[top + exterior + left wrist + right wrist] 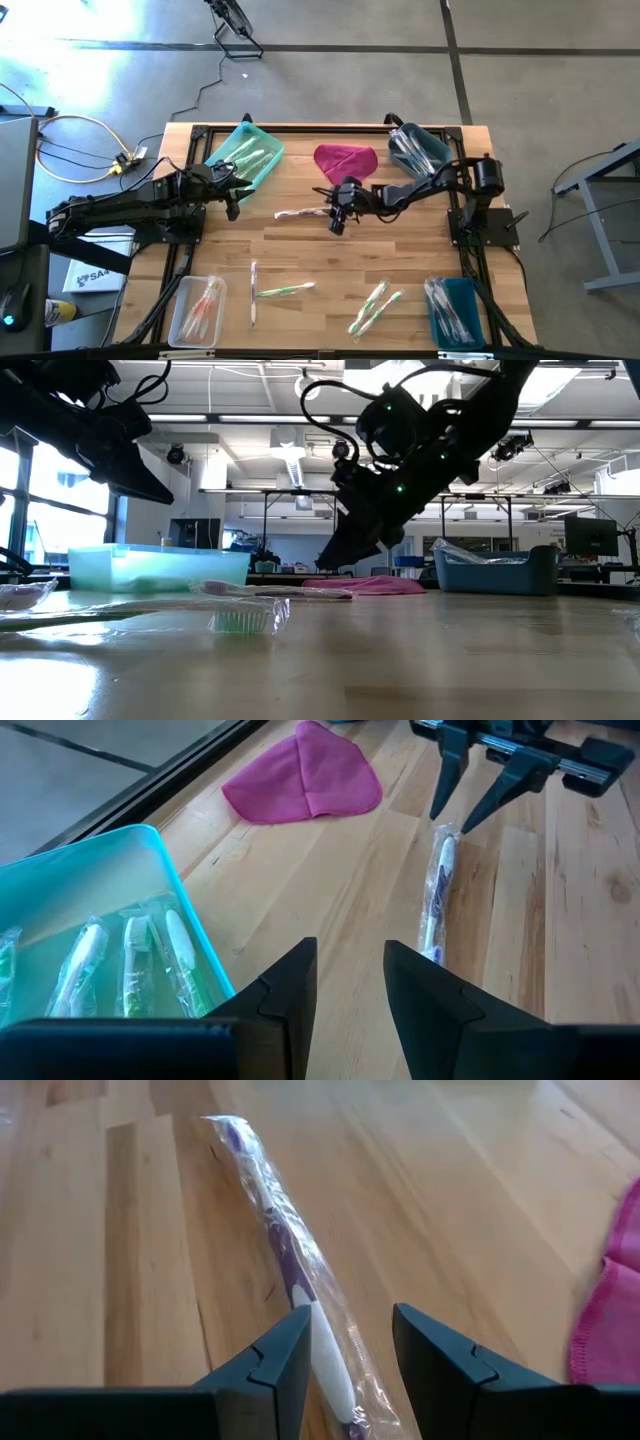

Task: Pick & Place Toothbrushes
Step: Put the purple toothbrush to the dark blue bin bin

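while four bins sit toward the corners of the wooden worktop [330,255], each holds wrapped brushes: the pale green translucent bin [245,152] near the far left corner has green-handled ones, the dark blue bin [417,150] near the far right corner is stuffed with clear wrappers, the clear plastic bin [196,308] at the near left corner holds pink or orange ones, and the teal bin [455,312] at the near right corner holds pale ones whose colours are hard to make out. loose toothbrushes in clear shiny wrappers [282,290] lie along the near part of the worktop, green and white. one purple-and-white wrapped toothbrush [300,213] lies near the middle, just in front of the crumpled magenta cloth [345,160]. the right gripper [338,218] hovers at that brush's end, fingers parted with one on either side of the handle, not clamped on it; whether they touch the wrapper cannot be told. the left gripper [233,198] hangs beside the green bin, fingers apart and empty. at table height the nearest brush is a blur.
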Controlling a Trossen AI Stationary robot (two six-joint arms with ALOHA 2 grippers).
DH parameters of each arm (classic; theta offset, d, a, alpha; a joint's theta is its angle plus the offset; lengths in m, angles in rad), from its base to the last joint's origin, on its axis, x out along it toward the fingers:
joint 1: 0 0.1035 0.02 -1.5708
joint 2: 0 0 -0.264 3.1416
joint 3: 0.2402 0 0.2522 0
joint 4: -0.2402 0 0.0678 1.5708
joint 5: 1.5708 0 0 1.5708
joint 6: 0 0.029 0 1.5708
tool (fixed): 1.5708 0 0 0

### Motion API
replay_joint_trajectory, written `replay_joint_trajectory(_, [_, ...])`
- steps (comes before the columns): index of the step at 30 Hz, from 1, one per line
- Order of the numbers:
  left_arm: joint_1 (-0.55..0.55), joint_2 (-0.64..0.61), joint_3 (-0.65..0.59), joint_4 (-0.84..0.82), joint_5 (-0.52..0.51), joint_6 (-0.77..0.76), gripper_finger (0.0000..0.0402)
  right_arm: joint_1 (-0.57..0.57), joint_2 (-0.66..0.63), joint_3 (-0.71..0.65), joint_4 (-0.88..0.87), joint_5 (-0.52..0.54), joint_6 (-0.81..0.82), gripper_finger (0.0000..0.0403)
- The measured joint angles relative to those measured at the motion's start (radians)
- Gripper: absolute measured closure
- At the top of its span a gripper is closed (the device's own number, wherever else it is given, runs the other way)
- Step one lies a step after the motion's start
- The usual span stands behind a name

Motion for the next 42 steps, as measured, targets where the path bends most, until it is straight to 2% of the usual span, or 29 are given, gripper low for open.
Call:
replay_joint_trajectory(3, [0.000, 0.000, 0.000, 0.000, 0.000, 0.000, 0.0286, -0.011, 0.000, 0.000, -0.014, -0.028, 0.000, 0.0268])
replay_joint_trajectory(37, [0.000, 0.000, 0.000, 0.000, 0.000, 0.000, 0.0286, -0.016, 0.000, 0.000, -0.036, -0.023, 0.007, 0.0268])
replay_joint_trajectory(42, [0.000, 0.000, 0.000, -0.001, 0.000, 0.000, 0.0286, -0.012, 0.046, 0.000, -0.023, -0.022, 0.008, 0.0268])
